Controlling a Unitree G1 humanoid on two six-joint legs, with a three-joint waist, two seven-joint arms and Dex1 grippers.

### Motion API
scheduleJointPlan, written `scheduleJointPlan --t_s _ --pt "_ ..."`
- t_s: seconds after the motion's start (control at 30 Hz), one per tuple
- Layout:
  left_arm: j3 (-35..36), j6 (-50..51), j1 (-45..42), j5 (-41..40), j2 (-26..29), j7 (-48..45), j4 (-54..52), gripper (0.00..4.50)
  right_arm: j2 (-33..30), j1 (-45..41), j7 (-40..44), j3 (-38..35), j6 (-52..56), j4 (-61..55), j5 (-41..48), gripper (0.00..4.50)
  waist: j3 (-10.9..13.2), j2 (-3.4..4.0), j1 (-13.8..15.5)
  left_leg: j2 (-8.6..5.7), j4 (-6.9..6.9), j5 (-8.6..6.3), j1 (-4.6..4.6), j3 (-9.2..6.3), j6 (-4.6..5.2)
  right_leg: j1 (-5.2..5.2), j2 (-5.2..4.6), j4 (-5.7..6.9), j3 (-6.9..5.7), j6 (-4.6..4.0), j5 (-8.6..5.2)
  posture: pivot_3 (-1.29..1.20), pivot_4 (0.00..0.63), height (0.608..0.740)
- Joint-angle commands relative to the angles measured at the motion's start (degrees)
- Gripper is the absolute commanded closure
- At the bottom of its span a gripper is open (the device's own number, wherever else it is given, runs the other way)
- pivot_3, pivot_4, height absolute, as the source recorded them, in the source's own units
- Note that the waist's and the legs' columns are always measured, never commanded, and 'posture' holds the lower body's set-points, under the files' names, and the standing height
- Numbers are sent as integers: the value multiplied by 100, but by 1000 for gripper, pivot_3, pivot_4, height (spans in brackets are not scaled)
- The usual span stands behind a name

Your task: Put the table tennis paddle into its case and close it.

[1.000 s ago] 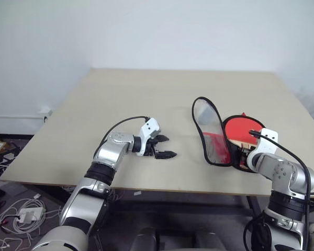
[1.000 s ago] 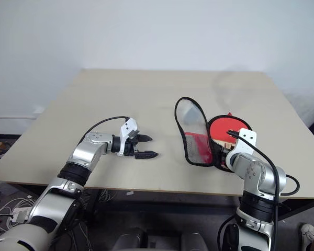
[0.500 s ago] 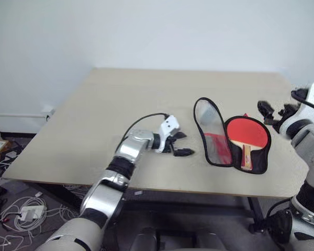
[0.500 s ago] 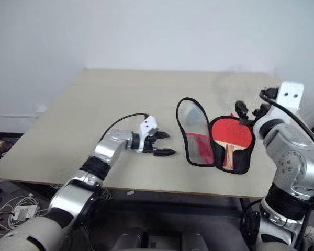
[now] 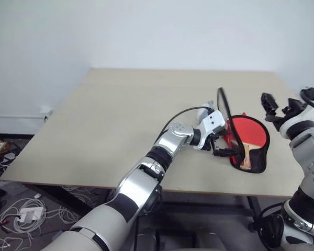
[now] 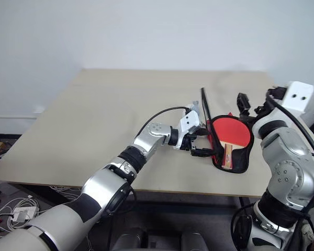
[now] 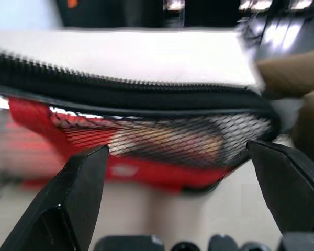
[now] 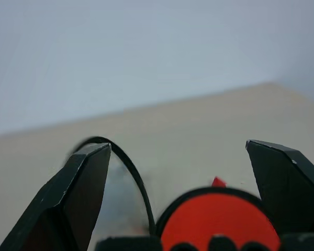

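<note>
The table tennis paddle [image 5: 251,135] lies red face up in the lower half of the open case [image 5: 254,168], its wooden handle pointing at the table's front edge. The case's lid [image 5: 223,107] stands almost upright and shows edge-on. My left gripper [image 5: 222,145] is open, right up against the lid's outer face near its base. In the left wrist view the red face and mesh patch [image 7: 162,138] span the gap between the fingers. My right gripper [image 5: 279,107] hangs open above the table to the right of the case. It holds nothing.
The case sits near the front right of the beige table [image 5: 120,115], close to the front edge. A white wall stands behind the table. Cables and a power strip [image 5: 26,213] lie on the floor at the left.
My left gripper has swept right to the case, and the lid has swung from leaning left to nearly upright. My right gripper has lifted away from the paddle's handle.
</note>
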Motion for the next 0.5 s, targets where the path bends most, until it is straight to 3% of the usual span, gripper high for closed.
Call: scheduleJointPlan --t_s 0.03,0.2,0.3,0.5 --pt "0 160 202 -133 -363 -168 -421 0 -33 -80 -106 -88 -176 -264 147 14 0 1 -3 0 0 0 0 1 0 0 0 0 1 0 0 0 0 740" --pt "37 1029 778 -421 -25 -626 -1280 0 -26 88 -150 30 -145 -227 201 14 -2 6 -4 0 -6 0 1 2 0 -1 0 0 5 -1 0 0 0 740" --pt "3 1468 1168 -545 537 -1050 -2123 0 82 152 -169 162 -191 -98 212 14 -2 8 -17 0 -5 0 2 6 0 -2 0 2 9 -1 0 0 0 740" --pt "227 2420 1644 -940 1724 -1404 -3456 0 87 518 -22 1280 -331 465 -166 14 -4 16 -21 2 -5 2 11 3 3 1 5 10 10 -3 1 0 0 740"
